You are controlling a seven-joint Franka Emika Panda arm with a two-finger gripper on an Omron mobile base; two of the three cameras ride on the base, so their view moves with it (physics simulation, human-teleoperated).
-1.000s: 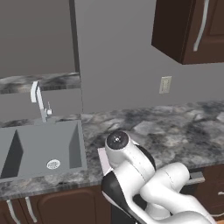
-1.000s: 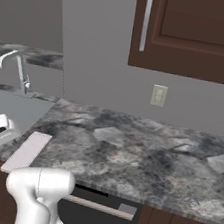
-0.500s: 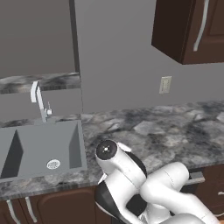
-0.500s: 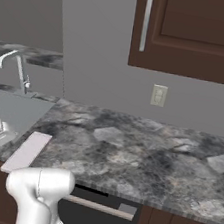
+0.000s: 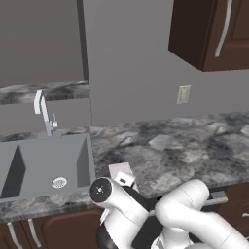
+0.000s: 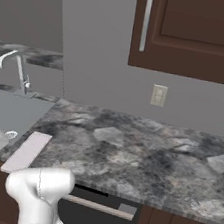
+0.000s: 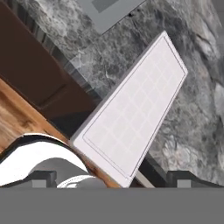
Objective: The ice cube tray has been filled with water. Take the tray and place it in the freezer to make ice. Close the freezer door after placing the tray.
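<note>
The ice cube tray (image 7: 135, 116) lies just ahead of the wide-open tool (image 7: 111, 179). Its long axis runs from the counter's (image 7: 197, 127) front edge back toward the sink (image 5: 44, 163).

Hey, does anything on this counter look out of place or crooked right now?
One thing stands out: the ice cube tray lies near the counter's front edge beside the sink, and in the hand view its near end seems to jut past that edge. No spill or damage is visible. The open gripper is not touching it.
</note>
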